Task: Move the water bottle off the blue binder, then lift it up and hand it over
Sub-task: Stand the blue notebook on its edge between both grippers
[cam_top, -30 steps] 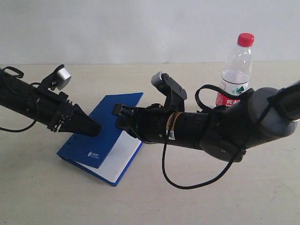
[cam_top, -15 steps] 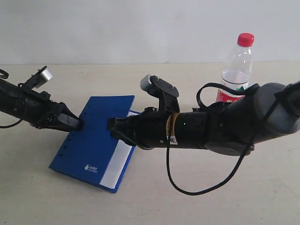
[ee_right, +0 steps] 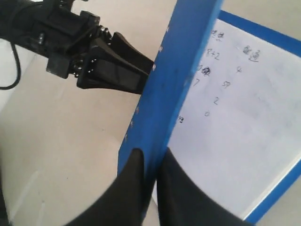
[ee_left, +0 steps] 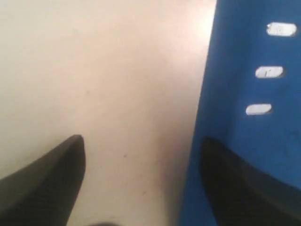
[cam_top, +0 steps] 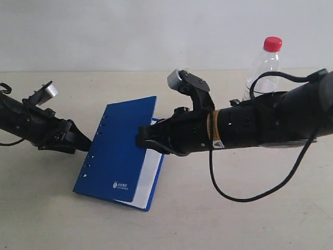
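- Right gripper (cam_top: 143,139): jaws closed on the edge of the binder (cam_top: 119,151) cover, one finger on each face of the blue board, as seen in the right wrist view (ee_right: 150,162).
- Binder cover: raised at the gripped side and tilted, with a white page (ee_right: 235,108) of handwritten marks showing under it.
- Same page seen from the exterior view as a pale strip (cam_top: 148,174) below the cover's right edge.
- Left gripper (cam_top: 83,141): jaws wide apart, holding nothing, low over the table (cam_top: 218,219), tips just beside the binder's holed edge.
- In the left wrist view (ee_left: 141,143): one finger over bare table, the other over the blue cover (ee_left: 254,136); three oval holes (ee_left: 268,71) in sight.
- Bottle (cam_top: 265,65): upright, red cap on top, behind the right arm at the right rear, lower half hidden by the arm, well apart from the binder, touched by neither gripper.
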You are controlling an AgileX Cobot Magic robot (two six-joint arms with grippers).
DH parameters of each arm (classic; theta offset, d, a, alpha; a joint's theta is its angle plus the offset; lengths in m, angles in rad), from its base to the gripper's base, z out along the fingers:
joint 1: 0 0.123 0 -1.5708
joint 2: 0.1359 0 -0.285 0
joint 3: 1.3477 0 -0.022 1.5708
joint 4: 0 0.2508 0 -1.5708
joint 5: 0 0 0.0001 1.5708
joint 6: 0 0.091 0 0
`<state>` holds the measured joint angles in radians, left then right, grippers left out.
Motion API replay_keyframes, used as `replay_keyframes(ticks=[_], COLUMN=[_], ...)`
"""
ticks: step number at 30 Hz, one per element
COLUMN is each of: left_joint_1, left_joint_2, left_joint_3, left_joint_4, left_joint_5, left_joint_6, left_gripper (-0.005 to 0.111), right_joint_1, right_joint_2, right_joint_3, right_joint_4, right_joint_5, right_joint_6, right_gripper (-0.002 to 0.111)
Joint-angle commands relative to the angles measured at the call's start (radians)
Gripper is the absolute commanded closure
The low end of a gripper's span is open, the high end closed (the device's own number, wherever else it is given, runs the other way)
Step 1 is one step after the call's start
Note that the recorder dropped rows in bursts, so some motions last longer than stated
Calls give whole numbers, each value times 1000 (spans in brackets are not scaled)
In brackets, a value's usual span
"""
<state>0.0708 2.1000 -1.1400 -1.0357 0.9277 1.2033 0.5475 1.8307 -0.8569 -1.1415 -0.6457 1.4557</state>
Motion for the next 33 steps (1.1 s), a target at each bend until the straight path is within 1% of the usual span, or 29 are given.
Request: replay_keyframes(ticks=[1,2,3,6,15,16,19,20,25,28,29,33], left_joint_1=[0,0,0,0,0,0,0,0,0,0,0,-2], left_joint_2=[92,116,131,136,136,136,141,142,142,142,142,142], left_joint_3=[0,0,0,0,0,0,0,0,0,7,16,51], left_joint_4=[-169,-203,-234,-297,-246,-239,-232,-230,-202,-195,-193,-179], left_joint_5=[204,263,293,293,293,293,293,293,293,293,293,293], left_joint_6=[107,137,155,223,285,294,309,309,298,285,285,278], left_gripper=[41,41,41,41,41,41,41,41,41,41,41,41], right_joint_1=[-29,-30,-30,-30,-30,-30,-30,-30,-30,-30,-30,-54], right_joint_2=[-10,-10,-10,-10,-10,-10,-10,-6,-5,-5,-5,-5], right_joint_3=[-2,-2,-2,-2,-2,-2,-2,-2,-2,-2,-2,55], right_joint_4=[-202,-202,-202,-202,-215,-242,-430,-461,-489,-596,-603,-603], right_joint_5=[-91,-87,-89,-98,-98,-81,-10,-17,5,11,11,9], right_joint_6=[53,53,53,53,68,99,256,265,333,427,460,484], right_gripper=[108,108,108,108,108,108,108,108,108,108,108,108])
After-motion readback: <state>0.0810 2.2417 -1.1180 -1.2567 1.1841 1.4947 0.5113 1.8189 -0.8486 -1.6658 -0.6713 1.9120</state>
